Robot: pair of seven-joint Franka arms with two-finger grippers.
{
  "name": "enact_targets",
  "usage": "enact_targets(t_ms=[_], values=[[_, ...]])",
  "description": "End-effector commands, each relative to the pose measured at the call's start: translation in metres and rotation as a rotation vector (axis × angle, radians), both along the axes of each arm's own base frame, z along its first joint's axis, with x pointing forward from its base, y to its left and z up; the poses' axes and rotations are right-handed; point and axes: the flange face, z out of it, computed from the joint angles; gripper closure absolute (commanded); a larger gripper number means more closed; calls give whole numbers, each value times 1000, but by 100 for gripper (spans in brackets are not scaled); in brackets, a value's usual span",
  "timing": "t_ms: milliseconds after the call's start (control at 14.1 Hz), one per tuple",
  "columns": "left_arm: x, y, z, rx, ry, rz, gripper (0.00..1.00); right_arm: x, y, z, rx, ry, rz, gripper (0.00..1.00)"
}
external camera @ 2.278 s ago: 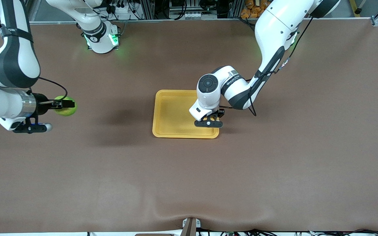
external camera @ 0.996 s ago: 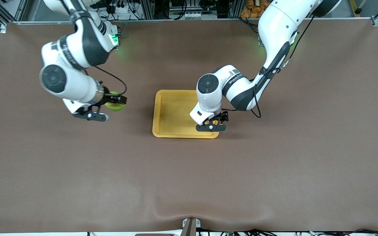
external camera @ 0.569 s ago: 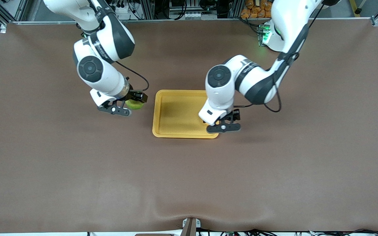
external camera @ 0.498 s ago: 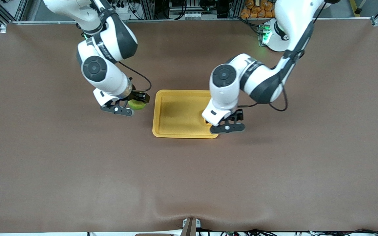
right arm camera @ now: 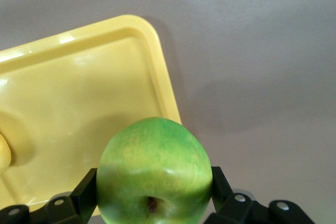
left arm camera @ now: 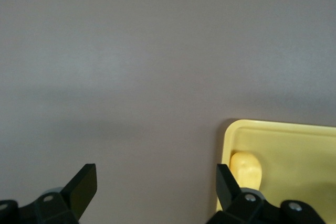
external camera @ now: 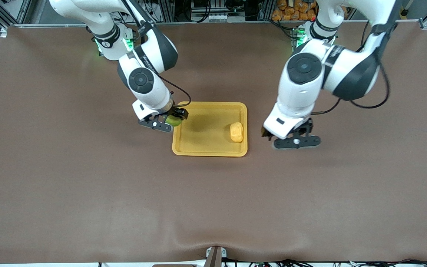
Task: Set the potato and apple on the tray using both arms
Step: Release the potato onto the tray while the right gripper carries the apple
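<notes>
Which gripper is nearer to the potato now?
The left gripper: open over the table just beside the tray, at the potato's end. The right gripper, holding the apple, is over the tray's other end.

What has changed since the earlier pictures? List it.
The left hand let go of the potato, now lying on the tray, and drew off toward its own end. The right hand carried the apple to the tray's edge. The tray stayed put.
</notes>
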Motion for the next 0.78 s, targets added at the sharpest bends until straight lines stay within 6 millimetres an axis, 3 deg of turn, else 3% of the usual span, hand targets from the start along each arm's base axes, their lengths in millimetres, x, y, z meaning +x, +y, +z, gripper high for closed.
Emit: enact_targets(t_ms=[0,498,712], values=[[-1,42,32,1,23,-22,0,-1,14,-17,12,-12,-20,100],[-1,133,91,35,39,-139,0,-10,41,-68,3,-29,-31,100],[-2,170,114,25,45,-124,0,-12,42,-79,-9,-20,-44,100]])
